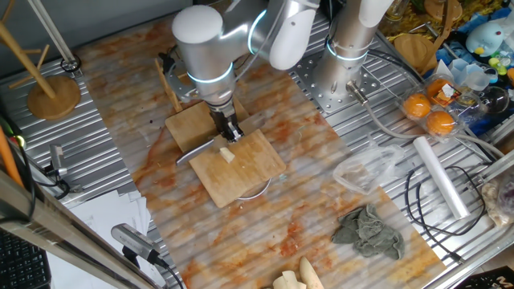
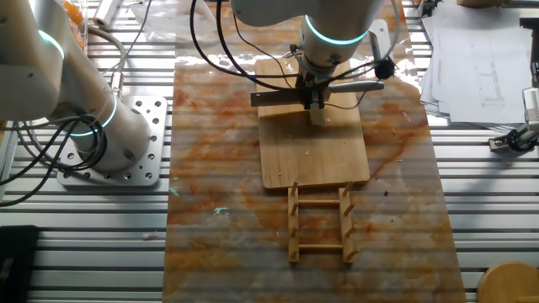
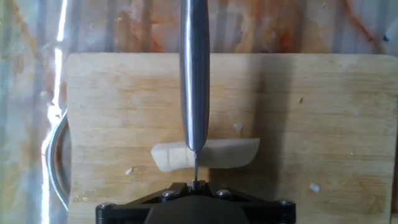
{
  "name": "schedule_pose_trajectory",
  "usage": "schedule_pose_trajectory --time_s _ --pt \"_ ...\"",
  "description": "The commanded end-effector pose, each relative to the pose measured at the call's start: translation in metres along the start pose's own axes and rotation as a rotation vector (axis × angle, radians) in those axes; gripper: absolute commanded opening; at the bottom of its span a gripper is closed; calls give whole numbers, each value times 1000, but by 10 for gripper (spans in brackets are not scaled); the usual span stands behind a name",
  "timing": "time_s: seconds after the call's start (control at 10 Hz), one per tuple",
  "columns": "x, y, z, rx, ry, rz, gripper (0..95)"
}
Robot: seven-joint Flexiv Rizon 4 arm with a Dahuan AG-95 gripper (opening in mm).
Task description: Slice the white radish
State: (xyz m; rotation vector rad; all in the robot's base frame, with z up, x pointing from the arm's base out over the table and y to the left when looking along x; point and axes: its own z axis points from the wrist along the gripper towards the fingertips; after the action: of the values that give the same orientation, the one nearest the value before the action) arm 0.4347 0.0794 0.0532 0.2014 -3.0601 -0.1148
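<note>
- One fixed view: the gripper hangs over the cutting board on the bench and pinches a knife, whose blade runs out toward the right. One piece of white radish lies on the board just below the gripper. I count one arm at work, one knife and one board. Some bigger cream-yellow pieces lie at the near edge, well apart from the board; their number I cannot tell.
- The other fixed view: one knife is held crosswise over the far end of the board. The radish shows just below the gripper. One wooden rack stands just beside the board.
- Hand view: the blade stands edge-on across the middle of one radish stick, which shows cuts in its left part. By my judgement the step in hand is the slicing cut itself. The next move calls for a straight press down through the stick to the board, then a lift and a shift along the stick.
</note>
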Motion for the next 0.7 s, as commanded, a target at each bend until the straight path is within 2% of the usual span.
schedule_pose_trajectory --time_s 0.1,0.3,0.4,0.6,0.7 --pt "-1 -1 10 7 -5 -10 0" --pt "-4 -3 15 6 0 -15 0" --pt "-7 -5 25 -4 2 -13 0" --pt "-12 -2 43 -1 -5 -7 0" --pt "-12 -1 46 4 -4 -8 0"
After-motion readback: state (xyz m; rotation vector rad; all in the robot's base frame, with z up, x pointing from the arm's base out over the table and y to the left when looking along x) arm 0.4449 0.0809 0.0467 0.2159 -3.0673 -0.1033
